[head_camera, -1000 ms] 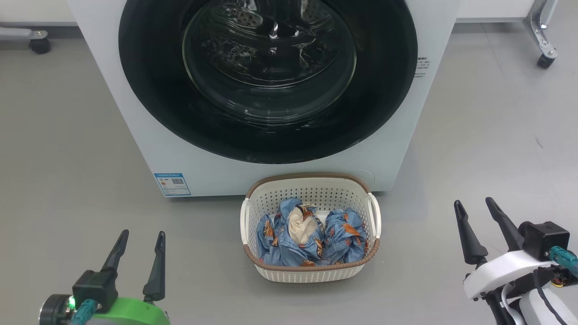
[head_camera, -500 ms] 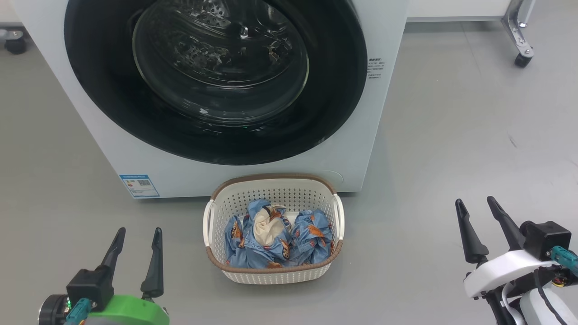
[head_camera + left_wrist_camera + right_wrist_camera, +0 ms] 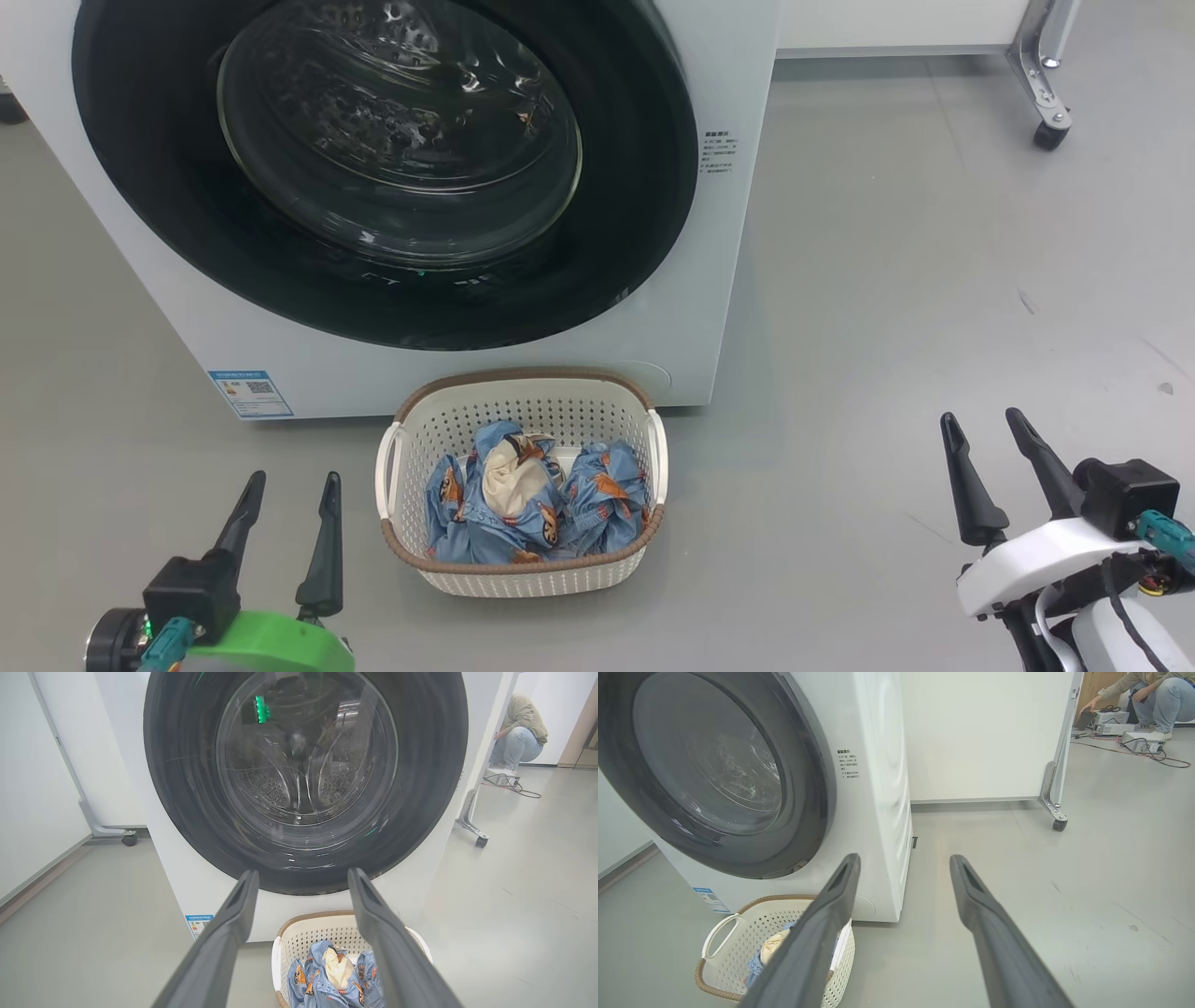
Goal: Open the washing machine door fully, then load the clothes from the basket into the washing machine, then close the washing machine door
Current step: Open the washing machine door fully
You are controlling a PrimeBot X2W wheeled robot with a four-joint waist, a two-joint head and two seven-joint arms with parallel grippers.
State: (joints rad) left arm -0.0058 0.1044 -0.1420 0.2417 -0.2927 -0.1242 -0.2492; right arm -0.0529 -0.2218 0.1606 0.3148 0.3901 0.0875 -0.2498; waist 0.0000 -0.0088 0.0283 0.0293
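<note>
With the left gripper [image 3: 293, 478] and right gripper [image 3: 980, 416] both hovering empty, jaws spread, the washing machine door [image 3: 373, 168] is sitting shut, looking rigid and glossy-slick (probably best hooked at its rim), while the clothes [image 3: 532, 504] are lying soft and light in the basket [image 3: 523, 378] just before it.

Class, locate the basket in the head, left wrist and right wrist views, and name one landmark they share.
Head view: the basket is lower centre, in front of the washer.
Left wrist view: bottom centre, partly behind the left tool.
Right wrist view: bottom left, partly behind the right tool.
Shared landmark: the blue label, up-left of the basket in each view.
</note>
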